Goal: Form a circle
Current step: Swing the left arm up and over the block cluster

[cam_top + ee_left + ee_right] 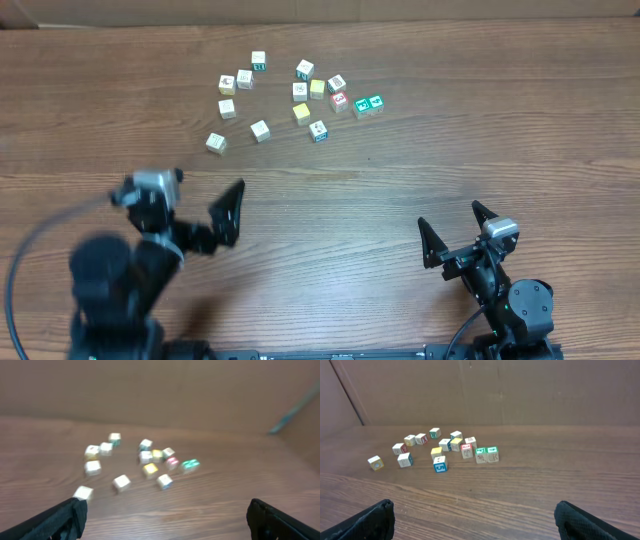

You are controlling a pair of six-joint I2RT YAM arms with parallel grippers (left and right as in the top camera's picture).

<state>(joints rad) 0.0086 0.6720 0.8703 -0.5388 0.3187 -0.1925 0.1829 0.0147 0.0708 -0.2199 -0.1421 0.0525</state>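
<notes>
1. Jaws of the left gripper [166, 507] are spread wide and hold nothing, over the bare table [330, 230].
2. Right gripper [450, 216] is also spread and empty, low near the front edge.
3. Picture cubes [299, 90] lie well beyond both, loosely scattered and not in a ring; two green-faced cubes [368, 104] touch at the right end.

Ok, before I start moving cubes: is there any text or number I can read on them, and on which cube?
"5": on the front face of the blue-trimmed cube, in the right wrist view.
Green-faced pair: white marks on top, too small to read.
Remaining cubes: marks too small or blurred to read in every view.
</notes>
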